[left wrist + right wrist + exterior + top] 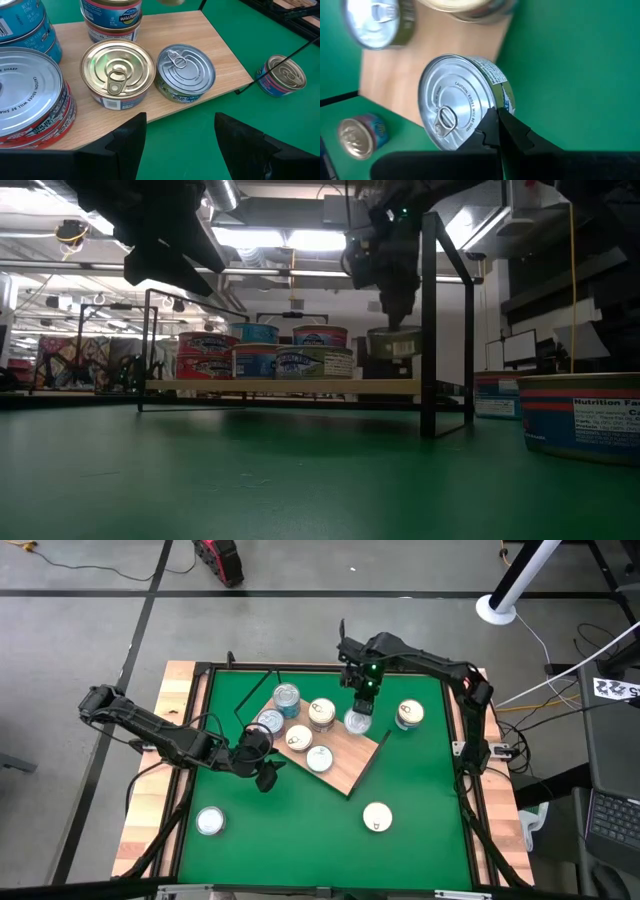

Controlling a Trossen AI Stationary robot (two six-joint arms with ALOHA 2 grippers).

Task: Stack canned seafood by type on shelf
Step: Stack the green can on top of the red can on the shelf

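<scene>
The shelf (345,765) is a light wood board held askew above the green mat on a black metal frame. Several tins stand on it, among them a gold-lidded tin (118,72), a silver-lidded tin (186,70) and a two-high stack (111,17). My right gripper (499,120) is shut on a silver-lidded tin (358,722) over the shelf's far right edge. My left gripper (180,140) is open above the mat, just off the shelf's near left edge (266,768), and touches nothing. My right gripper pinches the silver-lidded tin by its rim (494,106), one finger on the lid side and one down the outer wall. The fingers come from above, pointing down. The tin (393,340) hangs roughly level below them, clear of the board.
Three tins stand loose on the mat: one right of the shelf (410,714), one near right (377,817), one near left (209,821). A dark frame post (430,320) rises at the shelf's corner. Pale wooden rails (150,810) border the mat.
</scene>
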